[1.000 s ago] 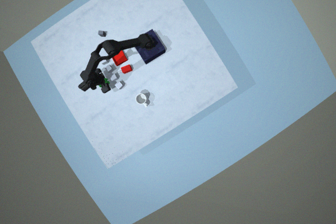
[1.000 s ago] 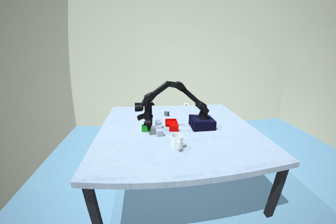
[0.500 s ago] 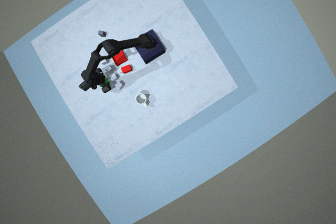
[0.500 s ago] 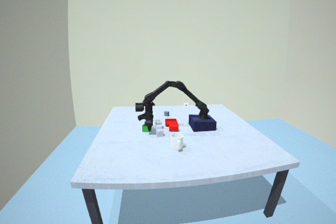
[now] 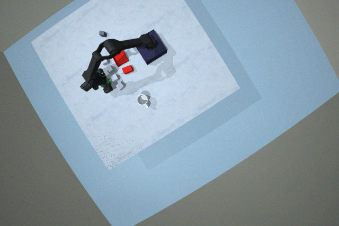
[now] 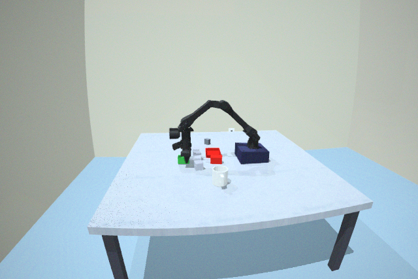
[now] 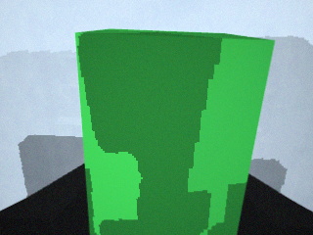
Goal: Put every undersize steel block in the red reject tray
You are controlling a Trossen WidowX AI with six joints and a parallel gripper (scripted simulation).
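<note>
My gripper (image 5: 105,82) (image 6: 185,159) (image 7: 161,164) is shut on the green gauge (image 5: 108,81) (image 6: 181,159) (image 7: 166,122), low over the table. The gauge's green body fills the middle of the wrist view between the black fingers; its pin is hidden. Several pale grey steel blocks stand in a row beside the gripper, among them a near block (image 5: 120,84) (image 6: 198,164) and a far block (image 6: 196,152). Their bores cannot be made out. The red tray (image 5: 124,60) (image 6: 208,154) lies behind the row, partly under the arm in the top view; its inside is not clear.
A smaller solid red block (image 5: 127,69) (image 6: 216,159) lies beside the tray. A darker grey block (image 5: 102,33) (image 6: 207,141) stands apart at the back. A white mug (image 5: 142,99) (image 6: 220,176) stands nearer the front. The arm rises from a dark blue base (image 5: 154,53) (image 6: 253,157).
</note>
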